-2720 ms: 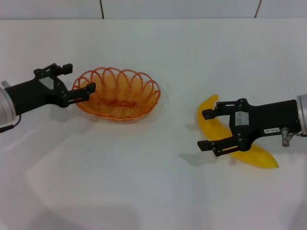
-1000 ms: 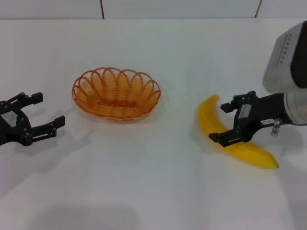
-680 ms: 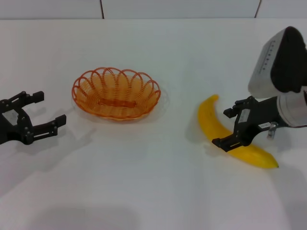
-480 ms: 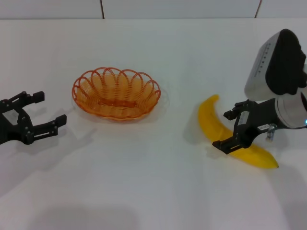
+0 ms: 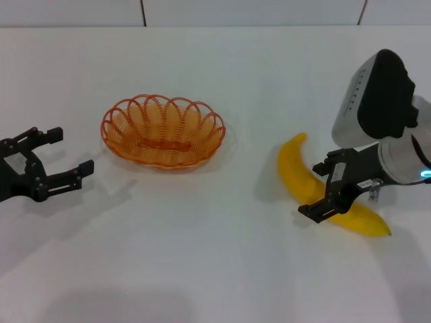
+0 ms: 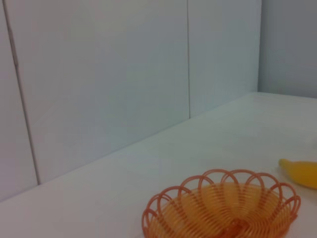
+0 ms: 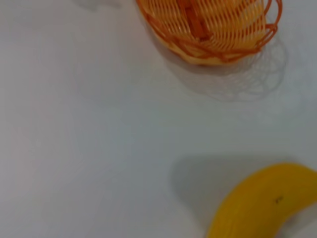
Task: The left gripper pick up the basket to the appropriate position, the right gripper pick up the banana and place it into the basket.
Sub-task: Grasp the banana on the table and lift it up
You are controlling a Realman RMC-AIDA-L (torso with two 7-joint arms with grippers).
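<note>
The basket [image 5: 163,131] is seen standing on the white table [image 5: 215,269] at about ten o'clock from the centre of the head view, with nothing in it. The banana [image 5: 316,192] lies flat at four o'clock, well apart from the basket, with bare tabletop between them. The right gripper [image 5: 328,186] is placed over the banana's middle, its fingers spread to either side of the fruit; whether they touch it cannot be told. The left gripper [image 5: 57,153] is held at nine o'clock, fingers spread and holding nothing, near the basket but apart from it. A tiled wall [image 6: 99,74] is seen behind the table.
</note>
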